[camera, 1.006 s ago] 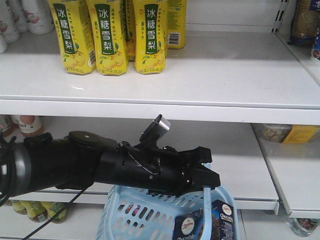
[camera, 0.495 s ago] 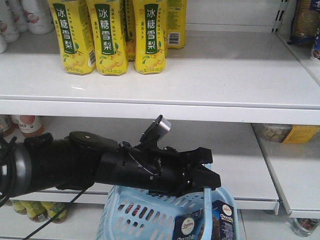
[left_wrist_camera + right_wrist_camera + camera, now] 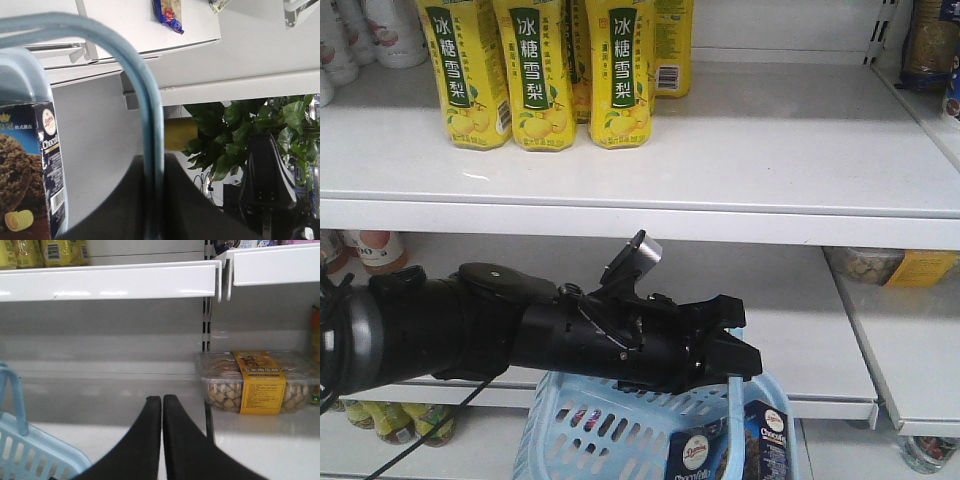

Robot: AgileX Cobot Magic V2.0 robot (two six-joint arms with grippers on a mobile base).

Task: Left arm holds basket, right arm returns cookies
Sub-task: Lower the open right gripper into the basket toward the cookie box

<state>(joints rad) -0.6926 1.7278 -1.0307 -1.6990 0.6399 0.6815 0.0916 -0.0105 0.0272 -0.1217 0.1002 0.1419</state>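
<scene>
In the front view the left arm [image 3: 520,335] reaches from the left to above the light blue basket [image 3: 590,425]. My left gripper [image 3: 735,352] is shut on the basket's handle [image 3: 732,395]. The left wrist view shows that handle [image 3: 145,100] pinched between the two dark jaws of the left gripper [image 3: 154,167]. The navy cookies box [image 3: 760,445] stands upright in the basket's right corner, its cookie picture visible [image 3: 30,170]. My right gripper [image 3: 162,399] is shut and holds nothing, hovering before the lower shelf, with the basket's corner [image 3: 30,455] at its lower left. The right arm is out of the front view.
Yellow drink bottles [image 3: 540,70] stand on the upper white shelf [image 3: 720,150]. A clear snack tub with a yellow label [image 3: 255,382] sits on the lower shelf right of the slotted upright [image 3: 206,330]. A leafy plant [image 3: 240,130] is behind.
</scene>
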